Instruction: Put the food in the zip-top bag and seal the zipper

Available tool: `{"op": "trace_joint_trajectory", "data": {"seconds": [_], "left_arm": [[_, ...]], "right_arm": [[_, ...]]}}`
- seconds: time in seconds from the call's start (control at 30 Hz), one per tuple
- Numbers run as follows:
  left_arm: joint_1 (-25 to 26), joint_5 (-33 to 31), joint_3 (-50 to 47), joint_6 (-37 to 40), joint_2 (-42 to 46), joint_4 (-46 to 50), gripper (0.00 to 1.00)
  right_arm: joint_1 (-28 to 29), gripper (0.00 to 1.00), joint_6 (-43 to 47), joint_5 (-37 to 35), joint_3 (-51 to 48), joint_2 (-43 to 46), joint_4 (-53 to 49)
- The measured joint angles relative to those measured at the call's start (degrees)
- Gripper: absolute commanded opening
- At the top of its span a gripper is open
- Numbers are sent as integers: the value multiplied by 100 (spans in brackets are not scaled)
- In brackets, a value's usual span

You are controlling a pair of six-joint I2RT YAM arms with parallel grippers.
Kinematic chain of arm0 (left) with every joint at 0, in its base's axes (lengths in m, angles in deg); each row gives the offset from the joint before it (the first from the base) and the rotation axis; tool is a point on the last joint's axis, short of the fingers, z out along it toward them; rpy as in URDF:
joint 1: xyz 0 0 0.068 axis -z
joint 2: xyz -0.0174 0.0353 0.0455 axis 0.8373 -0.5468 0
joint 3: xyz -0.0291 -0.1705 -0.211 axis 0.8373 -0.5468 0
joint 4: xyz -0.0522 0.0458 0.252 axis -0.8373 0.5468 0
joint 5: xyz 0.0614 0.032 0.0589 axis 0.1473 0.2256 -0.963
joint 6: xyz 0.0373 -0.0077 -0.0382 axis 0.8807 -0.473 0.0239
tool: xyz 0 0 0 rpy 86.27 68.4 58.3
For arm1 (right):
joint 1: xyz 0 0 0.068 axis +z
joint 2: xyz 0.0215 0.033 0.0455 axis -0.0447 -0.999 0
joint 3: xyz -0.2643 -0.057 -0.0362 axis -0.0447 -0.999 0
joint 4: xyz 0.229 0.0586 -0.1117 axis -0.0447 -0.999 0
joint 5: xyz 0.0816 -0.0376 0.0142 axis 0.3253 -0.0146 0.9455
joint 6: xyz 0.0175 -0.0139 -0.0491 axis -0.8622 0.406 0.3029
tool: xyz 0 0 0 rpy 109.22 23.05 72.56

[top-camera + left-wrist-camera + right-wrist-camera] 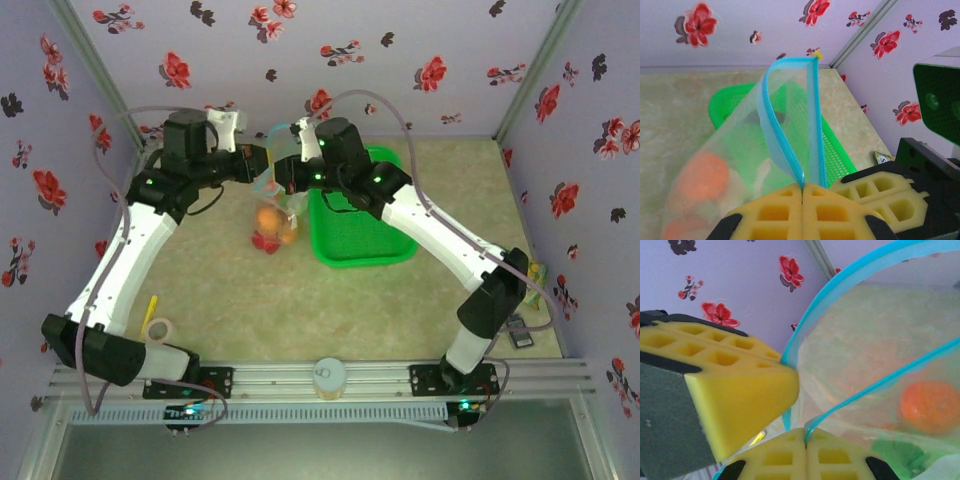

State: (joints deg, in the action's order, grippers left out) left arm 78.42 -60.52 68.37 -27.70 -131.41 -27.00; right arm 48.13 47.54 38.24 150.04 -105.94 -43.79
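Bag (274, 212) hangs upper centre of top view, food (929, 407) inside. Left gripper (802, 191) and right gripper (805, 439) both pinch zipper (815, 120). Mouth gapes between pinches. Risk: strip slips from grip, bag drops, or tracks misalign, seal fails.

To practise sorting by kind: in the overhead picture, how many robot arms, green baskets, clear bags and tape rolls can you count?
Robot arms: 2 (left arm, right arm)
Green basket: 1
Clear bag: 1
Tape roll: 1
Total: 5
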Motion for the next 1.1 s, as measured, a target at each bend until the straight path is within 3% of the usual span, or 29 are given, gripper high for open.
{"op": "trace_joint_trajectory", "data": {"seconds": [0.43,0.83,0.9,1.03,1.1], "left_arm": [[-11,-35,-1285,-79,210,-15,0],[-197,-247,-1303,-79,238,-81,0],[-249,-282,-1292,-79,238,-90,0],[-289,-295,-1285,-79,236,-94,0],[-289,-284,-1285,-81,236,-107,0]], "right_arm": [[-127,0,166,68,-699,9,-518],[-590,3,212,92,-1259,385,-654],[-669,9,247,92,-1331,461,-673],[-789,49,352,133,-1552,636,-702],[-852,59,433,188,-1655,726,-702]]}}
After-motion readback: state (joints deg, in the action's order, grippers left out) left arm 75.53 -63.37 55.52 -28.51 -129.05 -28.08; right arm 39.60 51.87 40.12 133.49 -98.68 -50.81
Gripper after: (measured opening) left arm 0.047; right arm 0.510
